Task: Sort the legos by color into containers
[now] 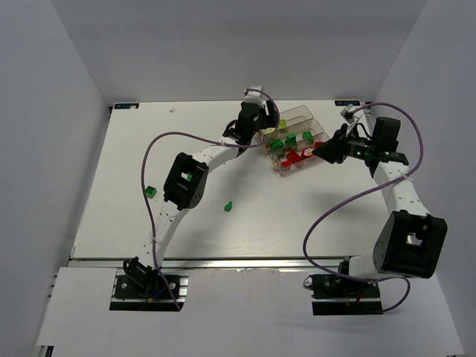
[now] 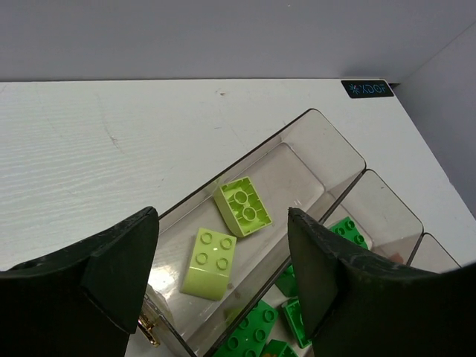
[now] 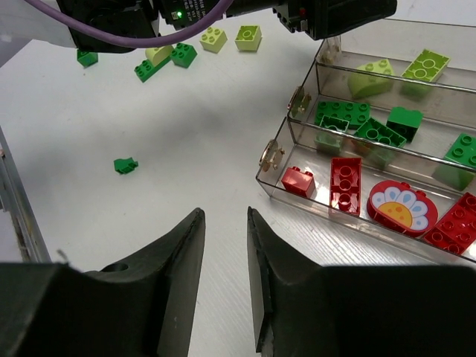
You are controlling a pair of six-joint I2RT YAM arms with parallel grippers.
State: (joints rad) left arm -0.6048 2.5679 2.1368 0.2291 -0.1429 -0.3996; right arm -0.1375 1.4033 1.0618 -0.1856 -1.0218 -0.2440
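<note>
White walls close in a white tabletop (image 1: pixel 141 141), with the containers (image 3: pixel 349 74) standing toward its far right. The left pincer (image 2: pixel 222 245) hangs over the far bin (image 2: pixel 320 149), jaws spread wide and holding nothing. Two pale yellow-green bricks (image 2: pixel 242 207) lie loose on that bin's floor, so the drop here looks done. The right pincer (image 3: pixel 225 216) sits low beside the near bin, its jaws a narrow gap apart and empty. That bin holds red bricks (image 3: pixel 346 184) and a round flower piece (image 3: pixel 401 207), and the middle bin holds dark green bricks (image 3: pixel 375 132).

Sorting is well along but not finished. Two dark green bricks (image 1: pixel 150 192) lie well apart on the left of the tabletop, and a mixed green cluster (image 3: pixel 184 53) sits just left of the containers. Next, I judge, an arm must swing back, settle over one small brick and pinch it squarely. The left arm's own links and purple cable (image 1: pixel 160 141) hang over that cluster, and both pincers crowd the bins.
</note>
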